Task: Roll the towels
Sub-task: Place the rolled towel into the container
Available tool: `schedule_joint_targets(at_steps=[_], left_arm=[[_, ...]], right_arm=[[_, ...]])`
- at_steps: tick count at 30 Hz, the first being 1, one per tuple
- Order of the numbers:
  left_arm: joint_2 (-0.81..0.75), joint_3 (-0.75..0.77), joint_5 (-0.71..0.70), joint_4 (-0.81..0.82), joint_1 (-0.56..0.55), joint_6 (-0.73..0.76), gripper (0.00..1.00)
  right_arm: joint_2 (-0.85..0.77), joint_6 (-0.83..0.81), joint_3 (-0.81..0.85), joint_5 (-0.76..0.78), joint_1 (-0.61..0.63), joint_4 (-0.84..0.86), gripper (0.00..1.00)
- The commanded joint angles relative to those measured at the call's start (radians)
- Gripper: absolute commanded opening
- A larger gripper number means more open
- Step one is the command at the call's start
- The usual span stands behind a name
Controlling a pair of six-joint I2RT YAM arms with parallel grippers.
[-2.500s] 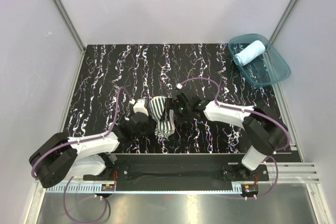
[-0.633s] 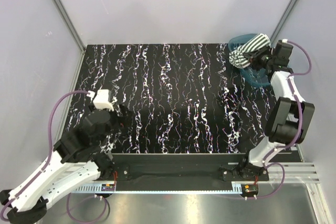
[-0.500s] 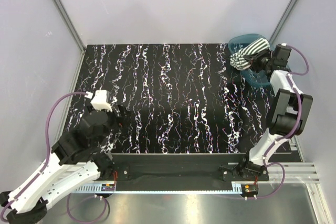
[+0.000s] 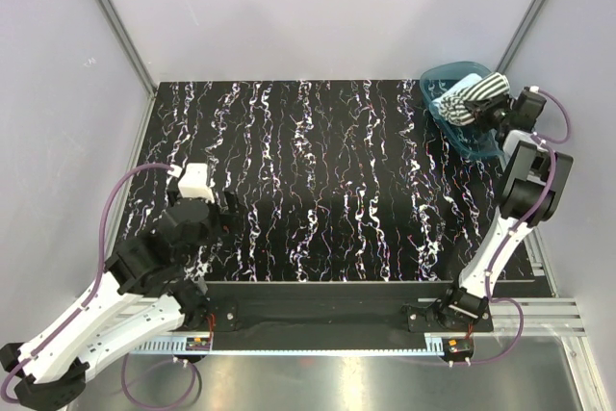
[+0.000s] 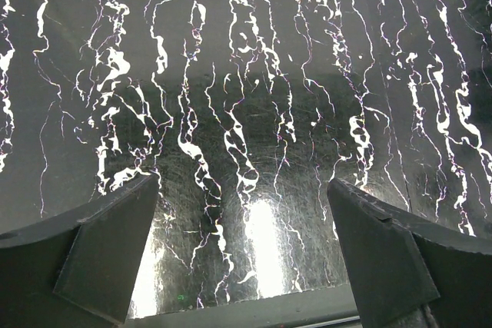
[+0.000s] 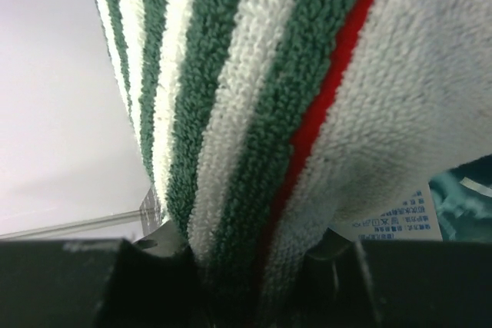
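Note:
The rolled green-and-white striped towel hangs over the teal tub at the back right, pinched in my right gripper. The right wrist view is filled by that striped towel, with a red line and a printed label, squeezed between the dark jaws of the right gripper. The light blue towel lies rolled in the tub, partly hidden under the striped one. My left gripper sits wide open over the bare marbled mat at the near left, and the left wrist view shows nothing held by this left gripper.
The black marbled mat covers the table. The tub stands in the back right corner against the grey enclosure walls. The mat's near edge shows just below the left fingers.
The striped towel left the mat's middle: my right arm carried it to the back right, moving further right over the tub. My left arm pulled back to the near left.

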Motion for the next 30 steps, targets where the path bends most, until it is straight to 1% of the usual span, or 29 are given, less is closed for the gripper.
schedule_joint_targets(at_steps=[1, 4, 6, 10, 14, 16, 18, 19, 20, 21, 22, 24, 25, 28, 30], left_arm=[[0.006, -0.006, -0.008, 0.033, 0.002, 0.02, 0.99], [0.023, -0.003, -0.006, 0.03, 0.002, 0.02, 0.99], [0.032, -0.003, -0.005, 0.031, 0.002, 0.021, 0.99], [0.04, -0.003, -0.005, 0.033, 0.002, 0.021, 0.99], [0.037, -0.002, -0.009, 0.031, 0.002, 0.02, 0.99], [0.033, -0.002, -0.011, 0.03, 0.002, 0.02, 0.99], [0.027, -0.003, -0.011, 0.031, 0.002, 0.021, 0.99], [0.026, -0.003, -0.011, 0.031, 0.002, 0.021, 0.99], [0.027, -0.002, -0.011, 0.031, 0.002, 0.021, 0.99], [0.024, -0.002, -0.011, 0.031, 0.002, 0.023, 0.99], [0.024, -0.002, -0.011, 0.031, 0.002, 0.023, 0.99], [0.023, -0.003, -0.011, 0.031, 0.002, 0.023, 0.99], [0.02, -0.002, -0.011, 0.031, 0.002, 0.023, 0.99], [0.009, -0.002, -0.011, 0.031, 0.002, 0.023, 0.99], [0.006, -0.003, -0.014, 0.031, 0.002, 0.023, 0.99]], right_arm=[[0.039, -0.018, 0.043, -0.044, -0.028, 0.179, 0.18], [0.051, 0.005, 0.037, -0.068, -0.05, 0.25, 0.18], [0.031, -0.014, 0.034, -0.044, -0.051, 0.251, 0.18], [0.079, -0.008, 0.057, -0.093, -0.051, 0.247, 0.18], [0.113, 0.02, -0.004, -0.104, -0.051, 0.297, 0.18], [0.125, 0.023, -0.024, -0.102, -0.051, 0.287, 0.19], [0.149, 0.015, -0.006, -0.096, -0.051, 0.21, 0.23], [0.156, 0.008, 0.0, -0.093, -0.05, 0.184, 0.3], [0.168, 0.003, 0.008, -0.084, -0.053, 0.117, 0.33], [0.169, -0.003, 0.019, -0.067, -0.055, 0.087, 0.39], [0.172, -0.012, 0.022, -0.058, -0.055, 0.06, 0.5], [0.174, -0.017, 0.023, -0.03, -0.059, -0.011, 0.58], [0.176, -0.02, 0.025, -0.027, -0.062, -0.028, 0.67], [0.165, -0.052, 0.036, -0.015, -0.065, -0.097, 0.78], [0.153, -0.072, 0.042, 0.004, -0.067, -0.155, 0.94]])
